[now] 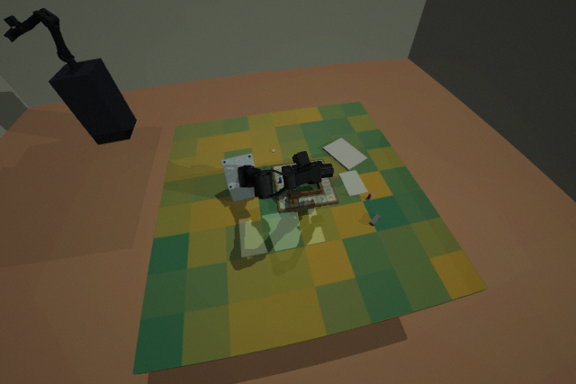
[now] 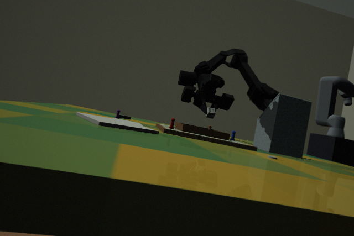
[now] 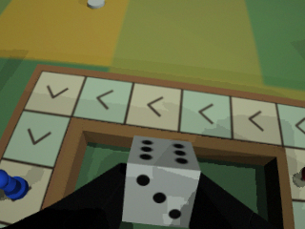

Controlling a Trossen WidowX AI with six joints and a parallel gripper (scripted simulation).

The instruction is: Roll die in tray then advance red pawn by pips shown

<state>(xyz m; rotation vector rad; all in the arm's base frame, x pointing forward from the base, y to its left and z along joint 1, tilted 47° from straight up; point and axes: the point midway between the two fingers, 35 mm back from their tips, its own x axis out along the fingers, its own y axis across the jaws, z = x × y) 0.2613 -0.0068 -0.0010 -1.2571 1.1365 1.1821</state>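
My gripper [image 2: 211,109] [image 3: 158,177] is shut on the white die [image 2: 211,113] [image 3: 159,210]. It holds the die tilted in the air above the brown-walled tray [image 2: 199,130] [image 3: 64,172] in the middle of the board [image 1: 334,201] [image 2: 194,139]. The wrist view shows a six face and a three face. The red pawn [image 2: 172,124] [image 3: 303,176] stands on the board, cut by the right edge in the wrist view. The blue pawn [image 1: 280,180] [image 2: 233,136] [image 3: 18,187] stands at the other side. The arm hides part of the board in the top view.
An orange pawn [image 1: 293,201] [image 2: 209,127] is on the board. A purple pawn [image 1: 368,196] [image 2: 117,114] and a grey block [image 1: 374,219] lie off it. Two white slabs [image 1: 345,153] [image 1: 353,183] lie beside the board. A white disc [image 1: 273,150] [image 2: 272,157] [image 3: 95,4] lies behind it.
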